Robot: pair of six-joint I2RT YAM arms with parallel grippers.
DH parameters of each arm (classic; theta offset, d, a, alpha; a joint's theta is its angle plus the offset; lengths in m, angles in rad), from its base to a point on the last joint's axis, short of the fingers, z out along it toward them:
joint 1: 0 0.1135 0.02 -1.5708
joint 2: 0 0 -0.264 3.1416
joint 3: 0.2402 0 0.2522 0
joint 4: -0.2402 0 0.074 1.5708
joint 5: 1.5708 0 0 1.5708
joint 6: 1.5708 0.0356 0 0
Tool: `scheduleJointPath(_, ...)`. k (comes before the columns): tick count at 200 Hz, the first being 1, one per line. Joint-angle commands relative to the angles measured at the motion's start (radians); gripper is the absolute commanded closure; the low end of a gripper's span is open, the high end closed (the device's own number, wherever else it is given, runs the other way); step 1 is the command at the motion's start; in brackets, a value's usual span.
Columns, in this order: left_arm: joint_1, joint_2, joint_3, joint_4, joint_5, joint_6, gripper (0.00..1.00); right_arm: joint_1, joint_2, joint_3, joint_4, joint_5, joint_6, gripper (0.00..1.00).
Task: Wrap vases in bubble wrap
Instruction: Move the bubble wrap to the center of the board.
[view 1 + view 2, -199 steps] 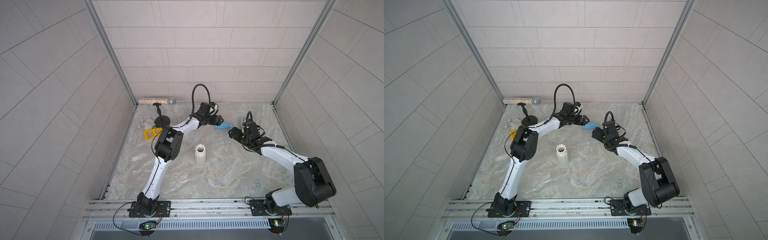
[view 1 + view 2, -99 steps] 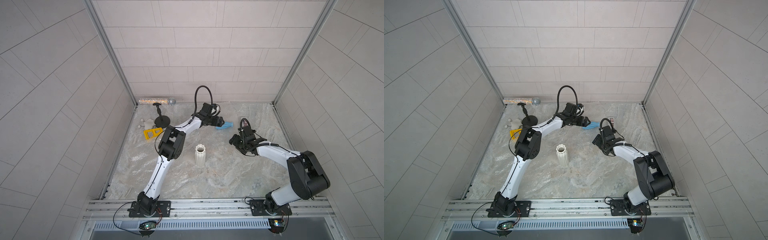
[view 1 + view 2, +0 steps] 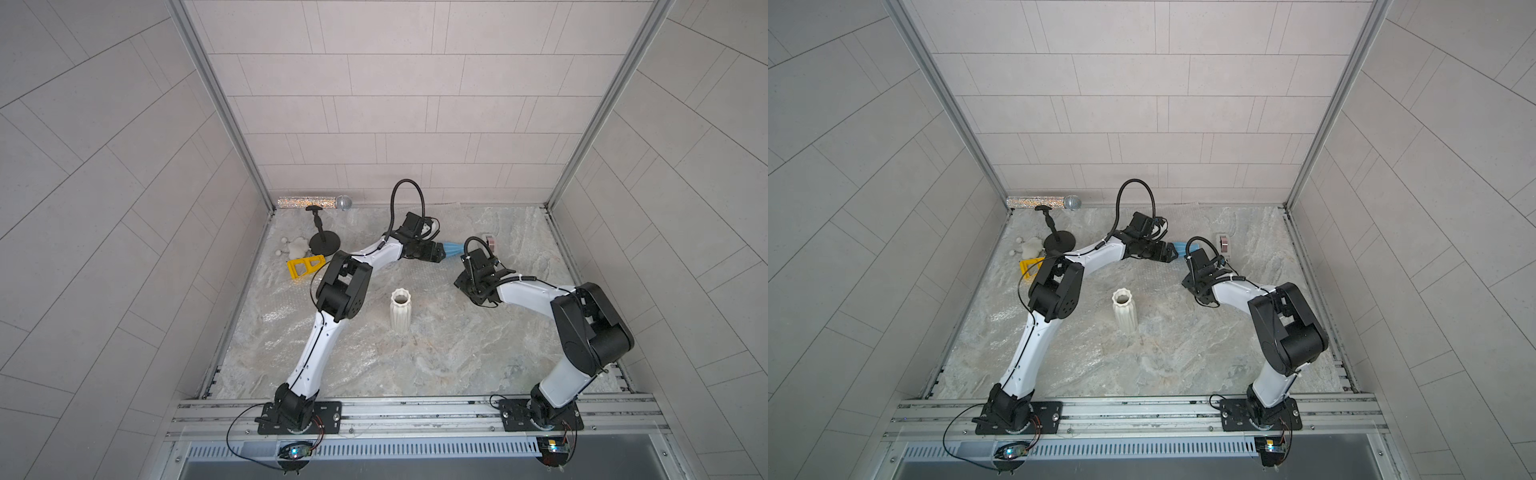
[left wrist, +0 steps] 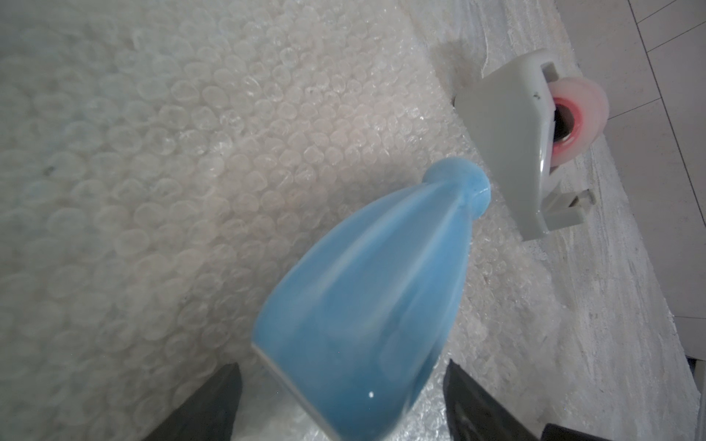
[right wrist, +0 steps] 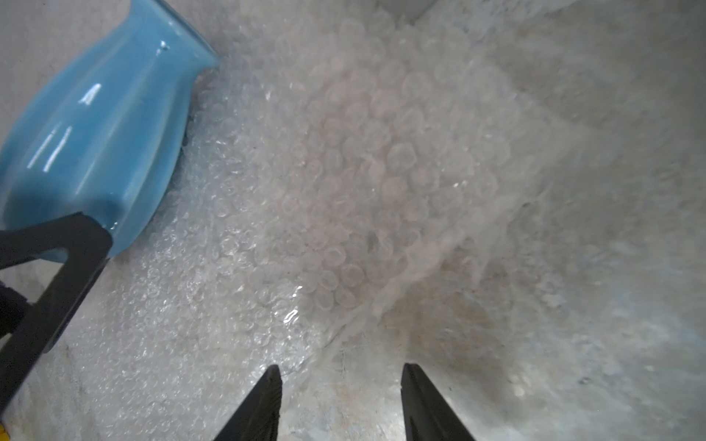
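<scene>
Both arms were working the far half of the desk (image 3: 457, 361). The left hand (image 3: 439, 254) sat at about one o'clock from the white vase (image 3: 401, 309). The blue vase (image 3: 454, 249) lay on its side between that hand's fingers (image 4: 214, 404), neck pointing to three o'clock. The mouth was just beside the tape dispenser (image 3: 490, 242) but did not touch it.

In the left wrist view those fingers stood wide on either side of the vase's broad base, with a sliver of gap on each side. In the right wrist view one dark finger overlapped the corner of the base. Whether the hand was pressing or only bracketing the vase, I could not tell. The blue vase lay over the bubble wrap (image 4: 191, 152), which spread out beneath it.

The right hand (image 5: 340, 376) was at about two o'clock from the white vase, apart from it and angled down at the desk. Its two fingers were parted with clear space between them and nothing clamped. The edge of the sheet ran just ahead of the tips.

The white vase stood upright near the middle of the desk with neither hand on it. The wrap's shine showed at nine o'clock from it.

In the eleven o'clock corner, the microphone (image 3: 316, 203) lay along the far wall. The black stand (image 3: 324, 243) and a yellow piece (image 3: 305, 266) were just in front of it.
</scene>
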Motion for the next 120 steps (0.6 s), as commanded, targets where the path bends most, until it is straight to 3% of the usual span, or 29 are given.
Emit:
scheduleJointPath(1,0.000,-0.067,-0.033,-0.021,-0.013,0.029,0.11,0.005,0.035,0.003,-0.007,0.055,0.045,0.49)
scheduleJointPath(72,0.073,-0.162,-0.158,0.124,0.003,-0.017,0.07,0.014,0.124,0.021,0.048,0.067,0.070,0.57)
scheduleJointPath(96,0.099,-0.119,-0.092,0.025,-0.048,-0.021,0.07,0.014,0.144,0.030,0.073,0.054,0.070,0.60)
scheduleJointPath(120,0.106,-0.123,-0.116,0.004,-0.089,-0.024,0.07,0.013,0.146,0.026,0.097,0.056,0.063,0.67)
